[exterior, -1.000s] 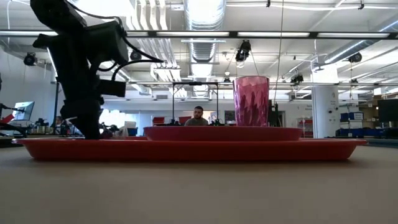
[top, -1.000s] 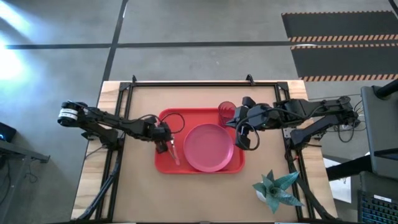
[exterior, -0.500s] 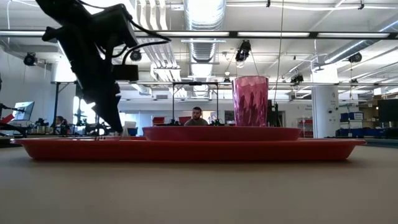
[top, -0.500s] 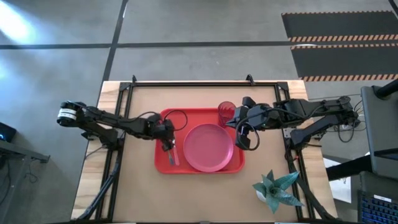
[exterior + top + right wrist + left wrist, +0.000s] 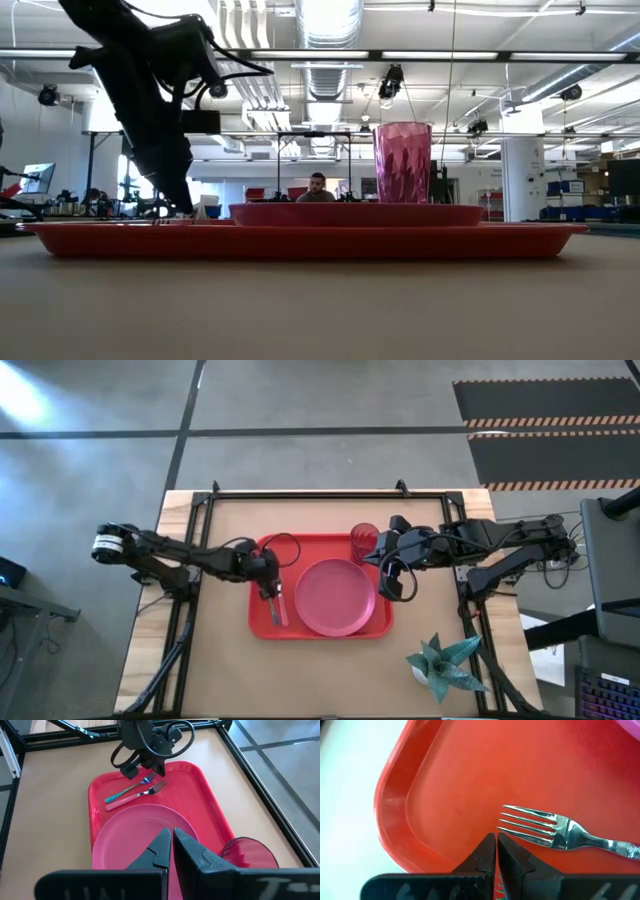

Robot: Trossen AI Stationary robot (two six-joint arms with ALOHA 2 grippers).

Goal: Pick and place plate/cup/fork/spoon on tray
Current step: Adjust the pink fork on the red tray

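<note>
Tray [image 5: 300, 240] spans table; plate [image 5: 355, 213] on it, cup [image 5: 402, 163] behind; left pincer [image 5: 180, 205] low at tray's end.

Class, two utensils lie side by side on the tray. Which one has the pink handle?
The fork, with silver tines, lying next to the plate. The other fork beside it has a bluish handle and lies farther from the plate.

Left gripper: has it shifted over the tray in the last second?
Yes. In the high view the left gripper has moved toward the plate and slightly toward the tray's far rim, still over the two forks.
</note>
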